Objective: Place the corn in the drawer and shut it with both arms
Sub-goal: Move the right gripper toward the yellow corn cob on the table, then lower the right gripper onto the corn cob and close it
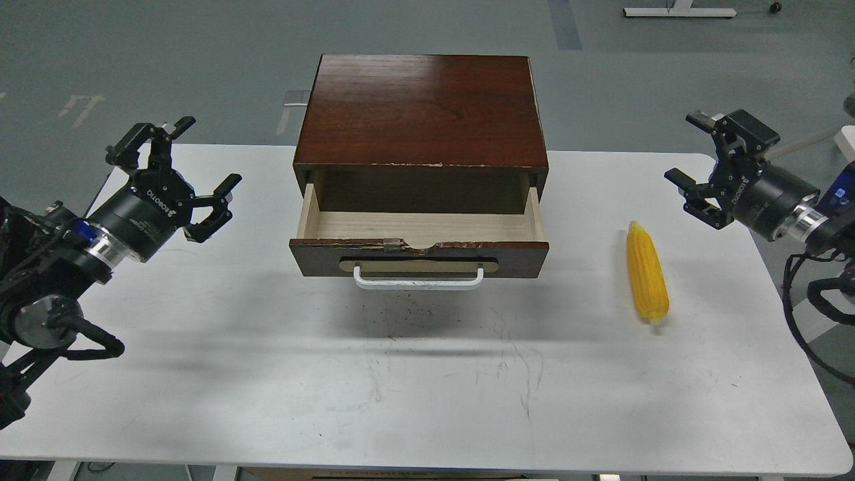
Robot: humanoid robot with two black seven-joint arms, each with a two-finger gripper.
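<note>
A dark brown wooden cabinet [422, 110] stands at the back middle of the white surface [267, 374]. Its drawer [419, 230], dark-fronted with pale wood inside, a white bar handle [418, 278] on a tan oval plate and a chipped top edge, is pulled out toward the robot and holds nothing that can be seen.

The long bright yellow corn cob [647, 272] lies flat on the surface to the right of the drawer, well apart from it, running roughly front to back beside the drawer's right front corner.

The left black gripper [179, 166] hovers to the left of the drawer, its fingers spread wide and grasping nothing. The right black gripper [695, 153] hovers right of the drawer, behind and beyond the corn, fingers likewise spread and empty.

By my reading, the task has not begun in earnest: the drawer is ready, the corn untouched, so the step in hand is the pickup. The right arm is the nearer one. It would need to come down over the cob with its fingers set across the narrow width, clamp near the middle, lift, and carry it left over the drawer's right wall into the pale interior.
</note>
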